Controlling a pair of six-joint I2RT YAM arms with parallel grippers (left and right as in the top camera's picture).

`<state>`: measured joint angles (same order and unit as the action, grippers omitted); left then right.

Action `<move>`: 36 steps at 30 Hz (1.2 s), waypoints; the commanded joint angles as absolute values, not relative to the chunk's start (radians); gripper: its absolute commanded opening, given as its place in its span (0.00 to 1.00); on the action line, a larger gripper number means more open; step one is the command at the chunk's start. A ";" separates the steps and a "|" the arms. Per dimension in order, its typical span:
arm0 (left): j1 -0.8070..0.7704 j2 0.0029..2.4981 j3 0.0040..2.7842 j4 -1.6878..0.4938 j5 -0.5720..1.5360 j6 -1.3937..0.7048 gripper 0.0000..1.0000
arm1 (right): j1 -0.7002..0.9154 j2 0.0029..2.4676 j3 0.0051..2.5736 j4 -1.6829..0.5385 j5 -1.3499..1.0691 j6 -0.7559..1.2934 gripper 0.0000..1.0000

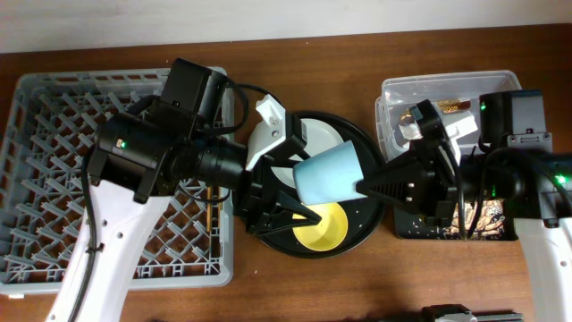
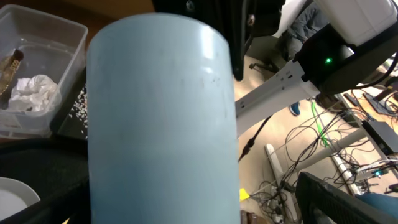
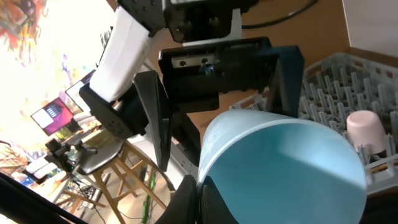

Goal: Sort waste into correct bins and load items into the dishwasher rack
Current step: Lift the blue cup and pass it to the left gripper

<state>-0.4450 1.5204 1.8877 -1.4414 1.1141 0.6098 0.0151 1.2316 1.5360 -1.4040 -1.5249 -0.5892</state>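
Handover: right end effector (image 3: pixel 199 202) pinched the small light-blue cylindrical cup (image 3: pixel 280 168) by its rim; left end effector (image 1: pixel 301 183) (spread wide, holding nothing) needed to close squarely before release.

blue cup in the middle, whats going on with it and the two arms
It looks like a handover. The right gripper is pinched shut on the rim of the light-blue cup, holding it tilted on its side above the round black tray. The left gripper has its jaws wide open on either side of the cup, not yet closed on it. The yellow bowl and the plate sit on the tray. A pink cup is already in the dishwasher rack.
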 commanded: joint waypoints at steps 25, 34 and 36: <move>-0.522 1.524 1.886 -1.421 1.068 0.617 0.20 | 0.022 1.219 1.566 -1.373 -1.552 -0.556 0.17; -0.419 1.495 1.897 -1.421 1.089 0.561 0.20 | 0.022 1.219 1.556 -1.468 -1.345 -0.570 0.20; -0.418 1.487 1.897 -1.421 1.124 0.561 0.20 | 0.022 1.219 1.542 -1.483 -1.314 -0.571 0.22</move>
